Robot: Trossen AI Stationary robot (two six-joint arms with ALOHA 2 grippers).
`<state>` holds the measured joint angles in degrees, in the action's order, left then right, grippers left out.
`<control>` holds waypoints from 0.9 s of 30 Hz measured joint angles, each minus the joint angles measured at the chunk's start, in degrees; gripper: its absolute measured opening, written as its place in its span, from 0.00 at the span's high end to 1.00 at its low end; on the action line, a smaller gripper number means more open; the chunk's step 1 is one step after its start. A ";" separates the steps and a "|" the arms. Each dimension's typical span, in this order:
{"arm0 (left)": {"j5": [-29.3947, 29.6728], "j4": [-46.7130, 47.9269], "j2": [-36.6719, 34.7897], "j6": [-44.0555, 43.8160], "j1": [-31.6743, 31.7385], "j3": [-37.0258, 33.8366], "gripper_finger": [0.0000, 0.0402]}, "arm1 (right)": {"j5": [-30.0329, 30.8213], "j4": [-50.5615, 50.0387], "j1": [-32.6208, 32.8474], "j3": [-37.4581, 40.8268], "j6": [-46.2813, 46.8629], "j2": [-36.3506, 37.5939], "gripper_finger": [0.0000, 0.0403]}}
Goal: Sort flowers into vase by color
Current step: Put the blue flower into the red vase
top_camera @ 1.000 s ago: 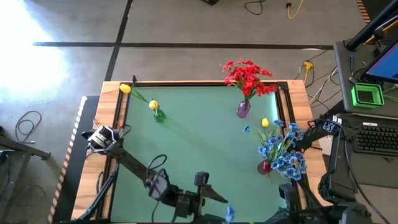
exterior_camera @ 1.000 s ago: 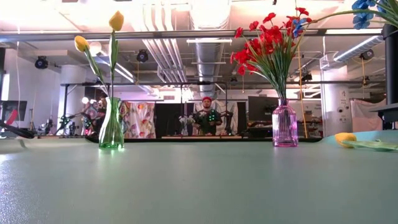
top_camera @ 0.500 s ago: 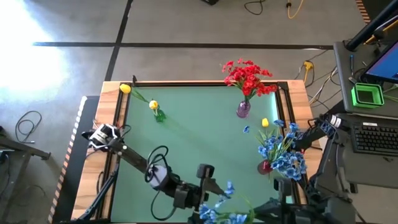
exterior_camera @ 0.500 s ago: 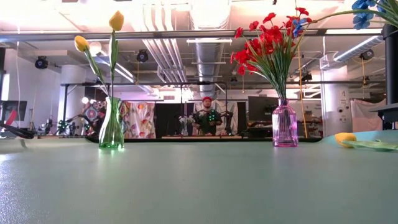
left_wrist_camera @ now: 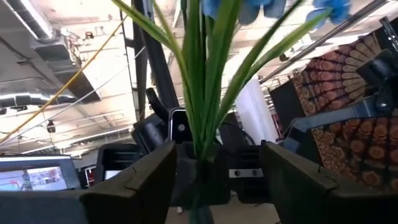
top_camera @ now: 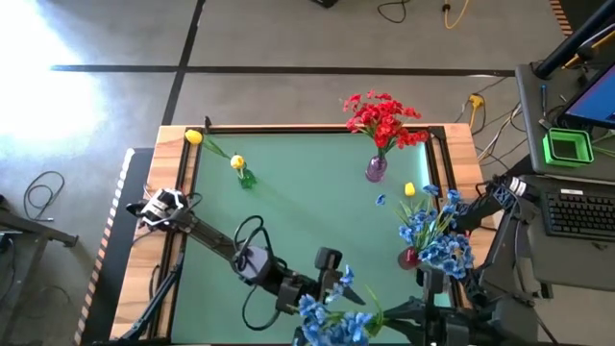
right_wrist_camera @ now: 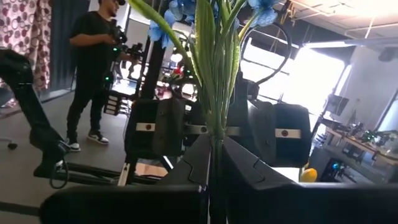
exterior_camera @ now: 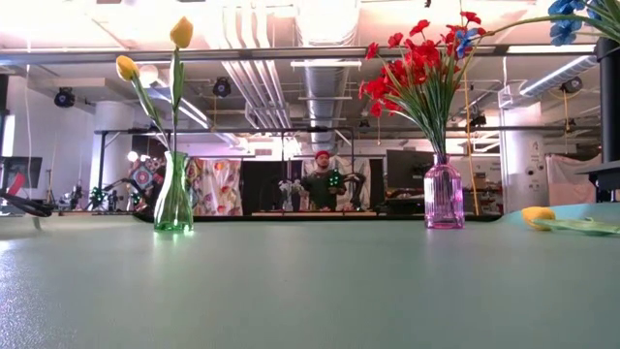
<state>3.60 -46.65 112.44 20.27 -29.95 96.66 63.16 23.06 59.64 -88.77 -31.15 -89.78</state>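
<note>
- A bunch of blue flowers (top_camera: 332, 322) is now in full view at the near edge of the table (top_camera: 298, 216), between the two arms; one second ago only a single blue bloom shows there, and half a second ago only part of the bunch.
- The left gripper (top_camera: 338, 285) is seen further right and further onto the table than one second ago, with the left arm stretched out behind it from the middle of the left edge.
- In the left wrist view, the green stems (left_wrist_camera: 202, 93) rise between the left fingers (left_wrist_camera: 134, 183), which stand partly open. Whether they press on the stems cannot be told.
- The right gripper (top_camera: 408, 312) is at the near edge, just right of the bunch. In the right wrist view, the right fingers (right_wrist_camera: 186, 168) are closed on the stems, so the bunch is judged to be held by the right gripper.
- The bunch is judged to be in transfer between the arms, ahead of placement in a vase.
- Unchanged from the earlier frames: the red flowers (top_camera: 382, 117) in the purple vase (top_camera: 376, 170) at far right, the yellow flowers (top_camera: 213, 149) in the green vase (top_camera: 247, 179) at far left, and the other blue flowers (top_camera: 437, 235) in the dark red vase (top_camera: 410, 258) at right.
- One yellow flower head (top_camera: 409, 189) lies on the table near the purple vase, not yet sorted.
</note>
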 joint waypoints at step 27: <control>3.17 -1.55 0.00 1.25 1.85 1.05 0.76 | -0.13 -0.21 -4.50 -0.02 -0.42 0.05 0.97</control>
<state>6.76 -48.21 112.44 21.52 -28.09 97.71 63.02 22.85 55.13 -88.79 -31.57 -89.73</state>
